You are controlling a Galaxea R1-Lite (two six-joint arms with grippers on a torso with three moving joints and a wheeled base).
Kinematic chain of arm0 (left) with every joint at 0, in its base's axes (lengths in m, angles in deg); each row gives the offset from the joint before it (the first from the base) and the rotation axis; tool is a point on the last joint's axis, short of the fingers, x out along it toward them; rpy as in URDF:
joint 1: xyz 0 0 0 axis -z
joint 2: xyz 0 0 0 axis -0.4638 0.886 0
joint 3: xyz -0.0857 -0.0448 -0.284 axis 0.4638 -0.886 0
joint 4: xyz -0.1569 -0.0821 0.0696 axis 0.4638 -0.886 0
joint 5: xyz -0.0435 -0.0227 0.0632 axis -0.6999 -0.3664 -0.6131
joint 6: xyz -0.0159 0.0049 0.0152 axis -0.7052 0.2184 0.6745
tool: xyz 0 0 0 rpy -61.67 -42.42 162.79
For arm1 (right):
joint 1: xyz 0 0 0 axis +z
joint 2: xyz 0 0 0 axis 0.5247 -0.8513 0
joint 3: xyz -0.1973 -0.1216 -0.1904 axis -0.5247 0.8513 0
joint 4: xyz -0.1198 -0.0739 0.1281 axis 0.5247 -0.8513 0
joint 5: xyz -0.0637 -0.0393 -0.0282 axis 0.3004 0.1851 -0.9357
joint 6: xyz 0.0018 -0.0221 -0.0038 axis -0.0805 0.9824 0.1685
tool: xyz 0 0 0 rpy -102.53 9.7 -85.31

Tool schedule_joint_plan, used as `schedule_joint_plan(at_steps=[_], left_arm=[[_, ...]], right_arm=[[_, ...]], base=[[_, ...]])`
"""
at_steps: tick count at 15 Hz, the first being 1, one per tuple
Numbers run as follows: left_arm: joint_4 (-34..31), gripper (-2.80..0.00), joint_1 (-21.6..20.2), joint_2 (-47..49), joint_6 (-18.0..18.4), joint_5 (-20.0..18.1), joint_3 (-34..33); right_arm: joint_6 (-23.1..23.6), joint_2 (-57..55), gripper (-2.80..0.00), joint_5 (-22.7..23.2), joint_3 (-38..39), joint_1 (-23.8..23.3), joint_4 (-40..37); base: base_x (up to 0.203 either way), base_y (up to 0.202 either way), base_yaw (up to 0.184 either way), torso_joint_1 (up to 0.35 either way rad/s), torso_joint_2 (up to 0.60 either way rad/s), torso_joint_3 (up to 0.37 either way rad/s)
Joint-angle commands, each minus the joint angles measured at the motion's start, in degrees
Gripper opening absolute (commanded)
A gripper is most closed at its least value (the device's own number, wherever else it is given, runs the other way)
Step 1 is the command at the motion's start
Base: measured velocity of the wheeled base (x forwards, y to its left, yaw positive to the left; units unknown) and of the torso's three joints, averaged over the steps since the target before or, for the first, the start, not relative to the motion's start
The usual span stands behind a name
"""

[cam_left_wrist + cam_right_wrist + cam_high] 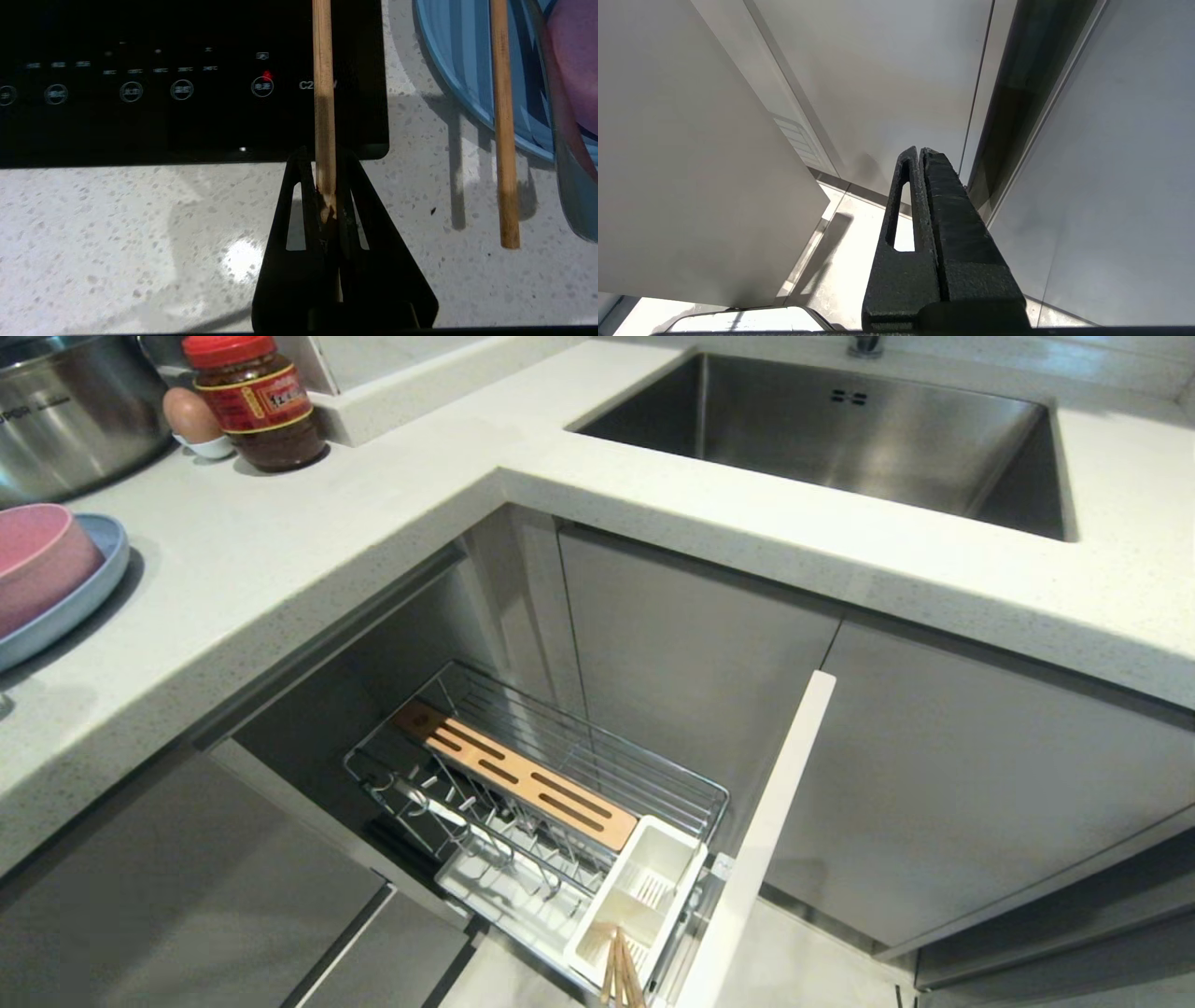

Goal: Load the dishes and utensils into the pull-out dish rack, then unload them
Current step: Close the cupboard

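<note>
Left tool (327,200), clamped tight on one wooden chopstick (323,93), over the speckled countertop (117,242) beside a black cooktop (187,116). Second chopstick (504,140) leans on the blue plate (89,588) holding the pink bowl (37,565), far left. Right tool (920,154), jaws together and empty, beside cabinet panels. Pull-out dish rack (551,784) stands open; more chopsticks (621,975) in its white cup.

The plate (84,593) and bowl (37,565) run off the head view's edge.
</note>
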Motion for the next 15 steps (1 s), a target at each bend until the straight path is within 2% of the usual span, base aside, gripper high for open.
schedule_joint_plan(at_steps=[1,6,8,15], left_arm=[[1.44,-2.80,0.03,2.99,-0.18,-1.21,-0.14],[7.12,-2.80,0.70,4.85,-0.01,-4.05,-1.50],[7.46,-2.80,1.50,5.33,0.00,-5.36,-1.55],[8.25,-2.80,4.70,5.39,0.26,-5.56,-1.50]], right_arm=[[-0.03,0.24,-2.80,-0.01,0.00,0.00,0.02],[-0.03,0.24,-2.80,-0.01,0.00,0.00,0.02],[-0.03,0.24,-2.80,-0.01,0.00,0.00,0.02],[-0.03,0.24,-2.80,-0.01,0.00,0.00,0.02]], base=[[0.000,0.000,0.000,0.000,0.00,0.000],[0.000,0.000,0.000,0.000,0.00,0.000],[0.000,0.000,0.000,0.000,0.00,0.000],[0.000,0.000,0.000,0.000,0.00,0.000]])
